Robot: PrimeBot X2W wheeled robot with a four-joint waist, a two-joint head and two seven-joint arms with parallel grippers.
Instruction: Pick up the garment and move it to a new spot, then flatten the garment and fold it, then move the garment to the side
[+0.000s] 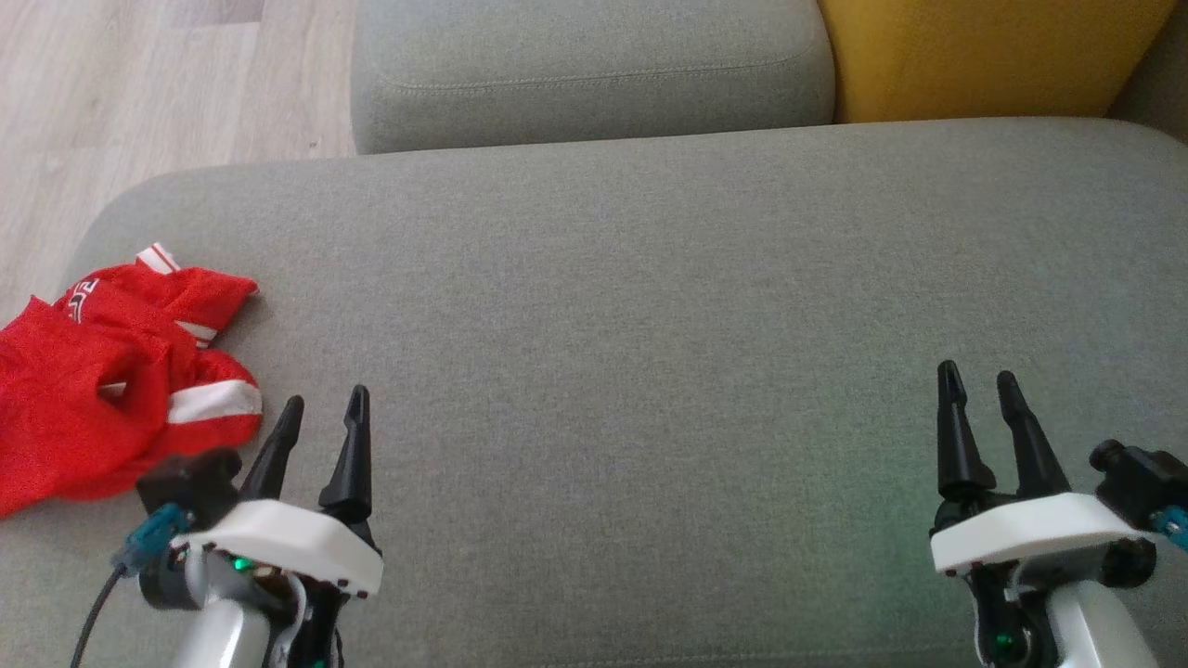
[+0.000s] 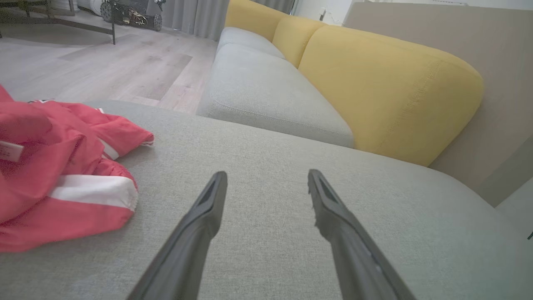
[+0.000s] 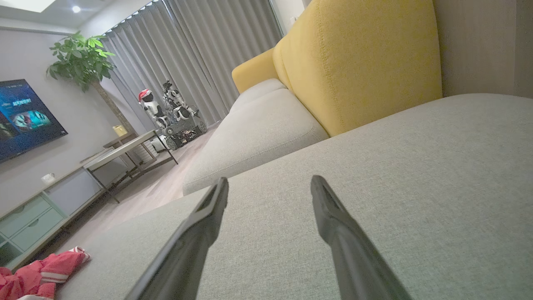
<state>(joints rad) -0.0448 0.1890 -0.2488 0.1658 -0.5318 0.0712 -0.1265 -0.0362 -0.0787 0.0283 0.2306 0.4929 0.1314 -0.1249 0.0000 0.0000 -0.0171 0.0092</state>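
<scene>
One red garment [image 1: 102,390], with white stripes and some white lettering, is lying crumpled at the left end of a wide grey sofa seat [image 1: 650,306]. It is lying just beside the left gripper [image 1: 327,396], not touching it. Two grippers are hovering over the seat, the left one and the right gripper [image 1: 976,371], well apart from each other. Both are spreading their fingers and grasping nothing. Two grey seat cushions are showing, the second cushion [image 1: 594,74] beyond the first, with two yellow back cushions [image 2: 391,91] lining the far side. A pale wooden floor [image 1: 139,83] is stretching away on the left. Grey curtains [image 3: 208,50], one leafy plant [image 3: 81,56], one glowing television [image 3: 25,116] and another robot [image 3: 175,112] are standing across the room.
</scene>
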